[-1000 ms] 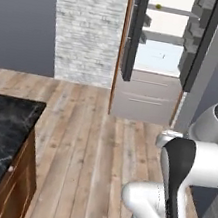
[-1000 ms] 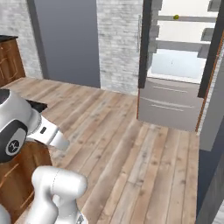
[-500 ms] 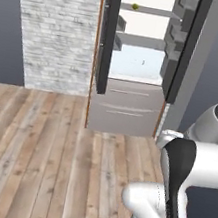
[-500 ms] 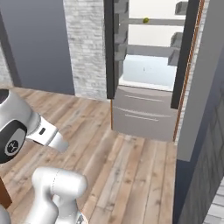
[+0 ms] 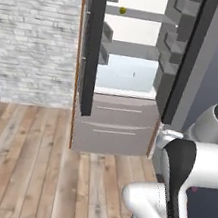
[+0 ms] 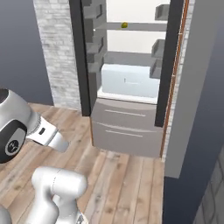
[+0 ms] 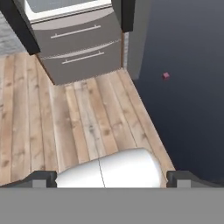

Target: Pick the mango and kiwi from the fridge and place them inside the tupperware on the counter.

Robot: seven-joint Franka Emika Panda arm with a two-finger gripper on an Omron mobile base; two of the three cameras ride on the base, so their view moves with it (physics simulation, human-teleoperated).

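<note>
At the bottom edge of the hand view the gripper point(image 7: 111, 179) is seen as two dark tips set wide apart, released and empty, above bare wooden floor point(image 7: 83, 122). Beyond, at centre frame, the fridge point(image 5: 122, 128) stands with both doors open, and a small yellowish fruit point(image 5: 123, 10), judged to be the mango, rests on the top shelf; the kiwi cannot be made out. The approach step is judged to be in hand; next, a raised reach to that shelf is called for.
</note>
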